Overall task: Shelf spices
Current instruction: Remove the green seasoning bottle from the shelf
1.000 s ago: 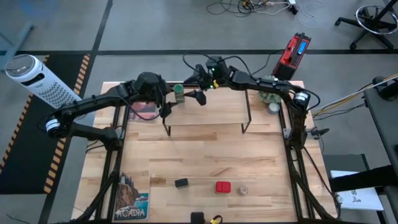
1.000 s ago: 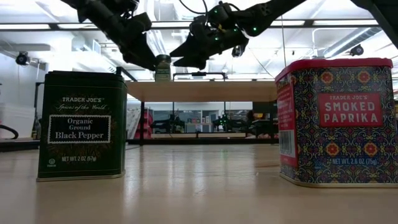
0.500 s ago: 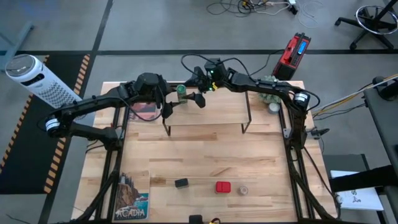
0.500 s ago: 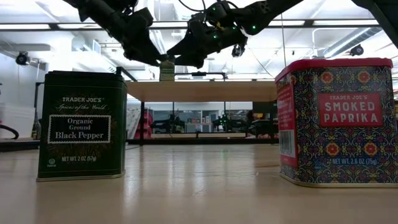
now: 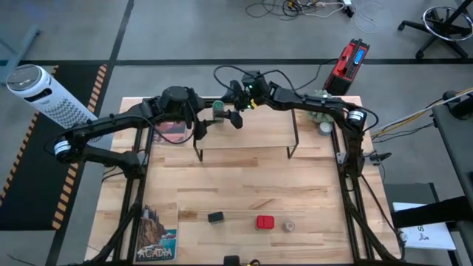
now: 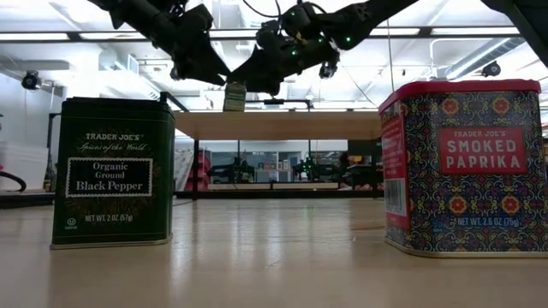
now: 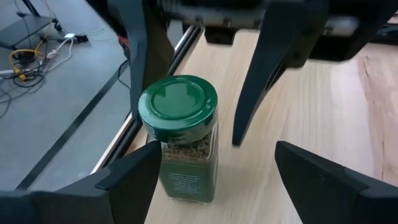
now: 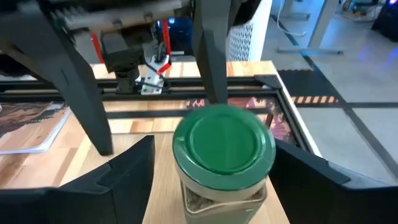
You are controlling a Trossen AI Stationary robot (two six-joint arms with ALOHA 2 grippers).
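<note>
The green-capped jar (image 5: pixel 219 107) (image 7: pixel 179 137) (image 8: pixel 224 155) stands upright on its base on the left end of the shelf (image 5: pixel 251 133) (image 6: pixel 278 126). My left gripper (image 5: pixel 202 124) (image 7: pixel 214 180) is open, with a finger on each side of the jar, coming from the table's left. My right gripper (image 5: pixel 230 114) (image 8: pixel 214 177) is also open and straddles the jar from the right. The squat dark tin (image 5: pixel 215 217) (image 6: pixel 113 171), the red square tin (image 5: pixel 265 222) (image 6: pixel 467 167) and the tiny tan jar (image 5: pixel 289 225) sit on the table near its near edge. My left gripper has one finger (image 7: pixel 134 177) close beside the jar's neck, just under the cap. I cannot tell whether it touches. My right gripper has one finger (image 8: pixel 305 168) right beside the jar's cap rim (image 8: pixel 268 152). I cannot tell whether it touches.
A potted plant (image 5: pixel 319 111) stands at the shelf's right end. A magazine (image 5: pixel 171 130) lies under my left arm, and a booklet (image 5: pixel 157 236) lies at the near left corner. The shelf board to the right of the jar is bare wood.
Both grippers have stayed close to the jar on either side, the left one moving slightly toward the table's right and the right one narrowing its finger gap a little. The jar has slid a little along the shelf toward the table's right, still upright.
</note>
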